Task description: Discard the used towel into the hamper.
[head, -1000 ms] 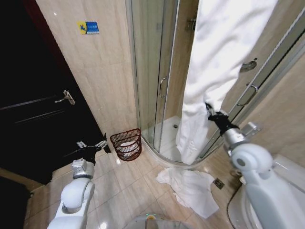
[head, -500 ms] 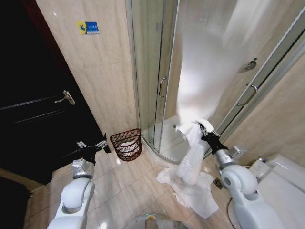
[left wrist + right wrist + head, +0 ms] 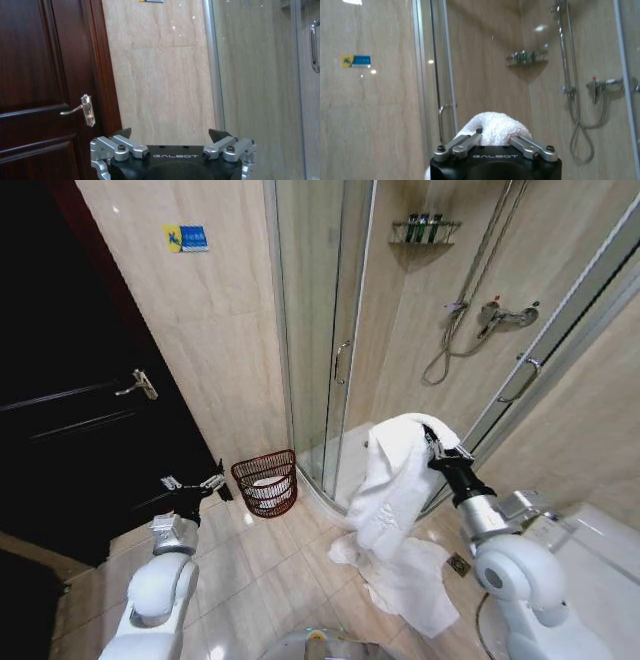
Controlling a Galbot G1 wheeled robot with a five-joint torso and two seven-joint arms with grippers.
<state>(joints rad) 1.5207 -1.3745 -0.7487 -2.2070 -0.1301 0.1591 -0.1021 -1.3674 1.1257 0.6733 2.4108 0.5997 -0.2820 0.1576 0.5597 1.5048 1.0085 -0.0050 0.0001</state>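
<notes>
The used towel [image 3: 392, 480], white and thick, hangs in folds over my right gripper [image 3: 434, 442] in front of the shower opening. In the right wrist view the fingers of that gripper [image 3: 494, 135] are shut on a bunched fold of the towel [image 3: 492, 125]. The towel's lower end reaches down to a white heap of cloth [image 3: 405, 580] on the floor tiles. The hamper [image 3: 266, 482], a small dark red-brown openwork basket, stands on the floor by the wall, left of the shower door. My left gripper [image 3: 195, 482] rests open and low, just left of the hamper; it [image 3: 171, 133] faces the wall.
A glass shower enclosure with a door handle [image 3: 340, 362] stands behind the towel. A dark wooden door [image 3: 90, 430] with a lever handle [image 3: 85, 110] is on the left. A white toilet [image 3: 600, 545] sits at the right edge. Bare floor tiles lie between hamper and heap.
The towel, hanging tall from above a second ago, has dropped and now drapes over my right gripper, which has moved slightly at the same height. The shower wall behind is uncovered. The left arm has not moved.
</notes>
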